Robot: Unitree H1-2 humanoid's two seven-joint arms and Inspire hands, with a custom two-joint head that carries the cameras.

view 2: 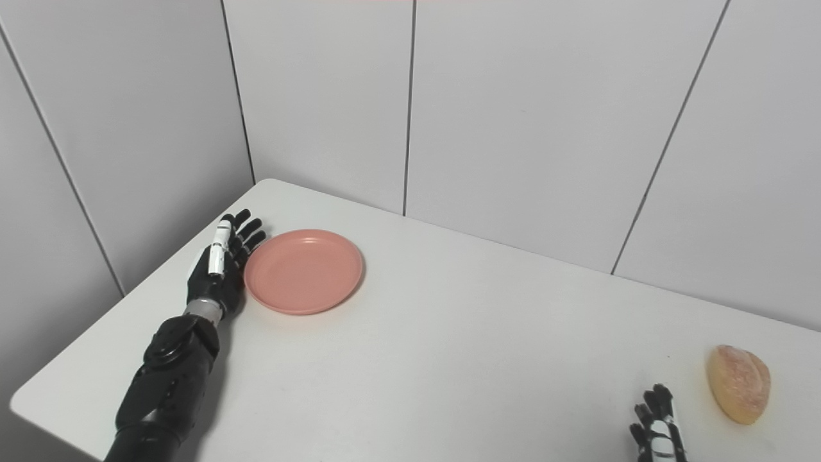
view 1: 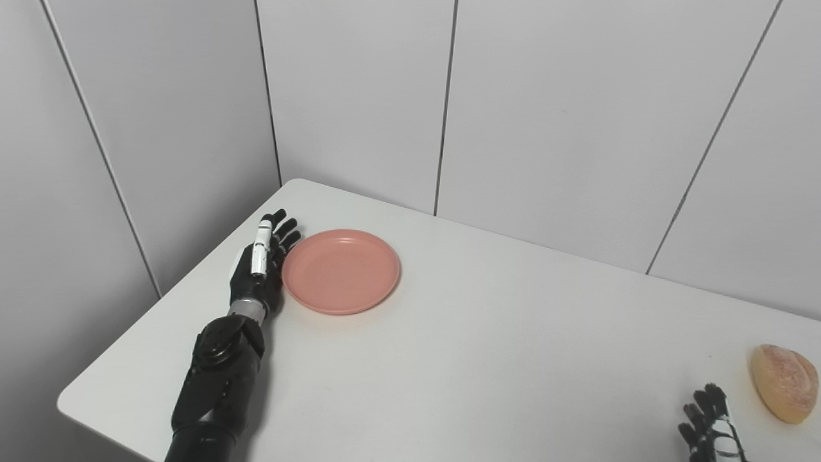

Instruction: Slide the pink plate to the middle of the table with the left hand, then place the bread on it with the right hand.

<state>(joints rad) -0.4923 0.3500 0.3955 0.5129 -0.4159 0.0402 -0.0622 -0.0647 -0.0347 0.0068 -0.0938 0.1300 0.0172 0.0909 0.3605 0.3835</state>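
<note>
Left hand (view 1: 260, 269), fingers spread, rests at the plate's (view 1: 341, 271) left rim near the table's (view 1: 487, 333) far-left corner; table middle lies rightward. Right hand (view 2: 657, 427) waits open beside bread (view 2: 739, 383).

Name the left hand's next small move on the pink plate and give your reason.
Probably push right, toward the table's middle. The left hand stands open and edge-on against the pink plate's left rim, and the plate sits near the table's left corner. The bread lies far right beside the right hand, so the plate should move first.
</note>
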